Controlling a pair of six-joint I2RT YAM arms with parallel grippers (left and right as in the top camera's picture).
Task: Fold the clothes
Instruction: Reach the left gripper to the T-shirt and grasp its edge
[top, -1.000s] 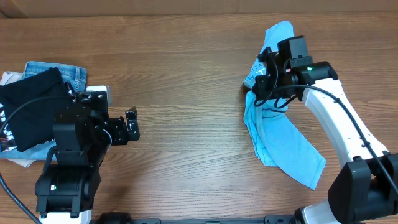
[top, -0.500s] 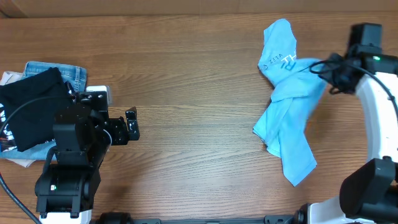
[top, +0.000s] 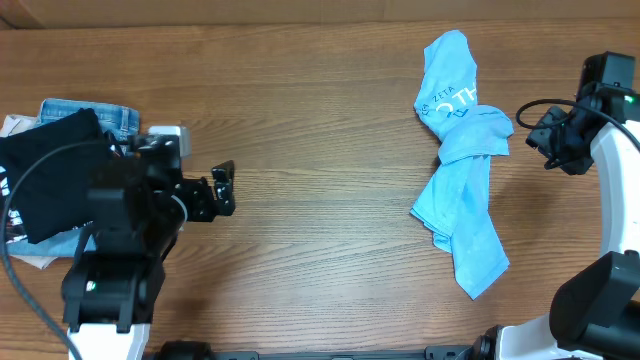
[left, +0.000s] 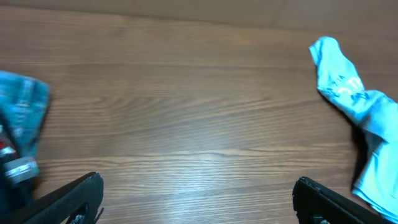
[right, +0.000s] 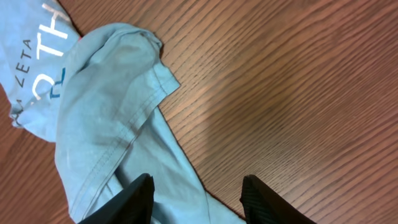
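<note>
R arm (top: 612, 165) swung right off T-shirt (top: 463, 200), jaws apart, prob. empty

Brown wood-grain table (top: 320, 120) across all three views, grain running left to right from overhead, planks marked by fine darker seams. Along the far edge, a paler tan strip (top: 300, 10), too narrow to identify. Soft, even light from above; short faint shadows, with a dull pale sheen on the wood in the left wrist view.
</note>
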